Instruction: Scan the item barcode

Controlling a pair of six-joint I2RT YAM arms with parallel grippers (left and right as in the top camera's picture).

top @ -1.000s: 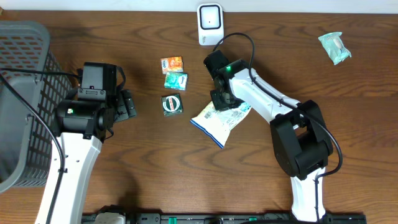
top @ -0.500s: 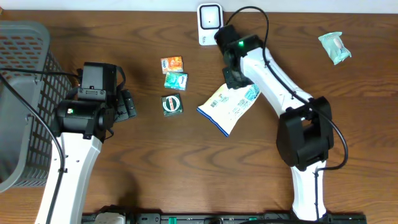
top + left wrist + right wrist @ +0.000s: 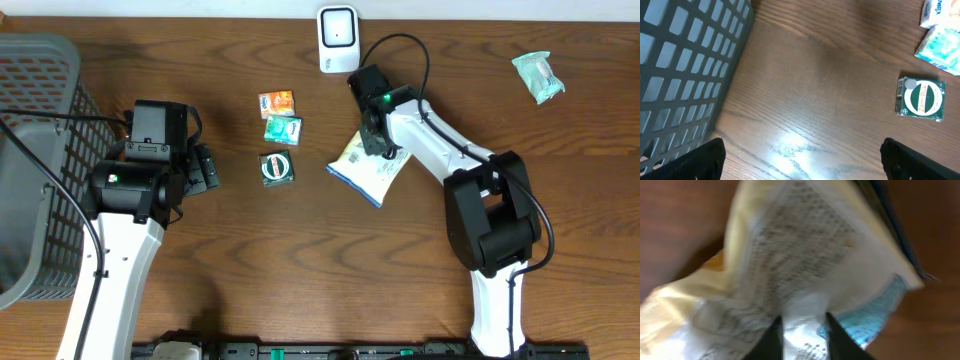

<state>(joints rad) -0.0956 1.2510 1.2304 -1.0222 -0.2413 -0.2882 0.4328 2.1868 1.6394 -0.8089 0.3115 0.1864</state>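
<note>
Pouch (image 3: pixel 368 168), white with blue edging, sat tilted just below the scanner (image 3: pixel 338 38), its upper edge under the part-open right end effector (image 3: pixel 378 140), that arm stretched forward across the bench (image 3: pixel 300 260). The left end effector (image 3: pixel 205 168) hung beside the basket (image 3: pixel 30 150).

From the left wrist, a green box (image 3: pixel 921 98) read "Zam-Buk"; the fingers (image 3: pixel 700 160) stood spread wide.

From the right wrist, the pouch's small print, perhaps an ingredients list, was too blurred to read.

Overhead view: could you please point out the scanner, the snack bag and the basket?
scanner (image 3: pixel 338 32), overhead view, middle of its face.
snack bag (image 3: pixel 368 175), overhead view, its printed panel.
basket (image 3: pixel 45 80), overhead view, its mesh wall.
</note>
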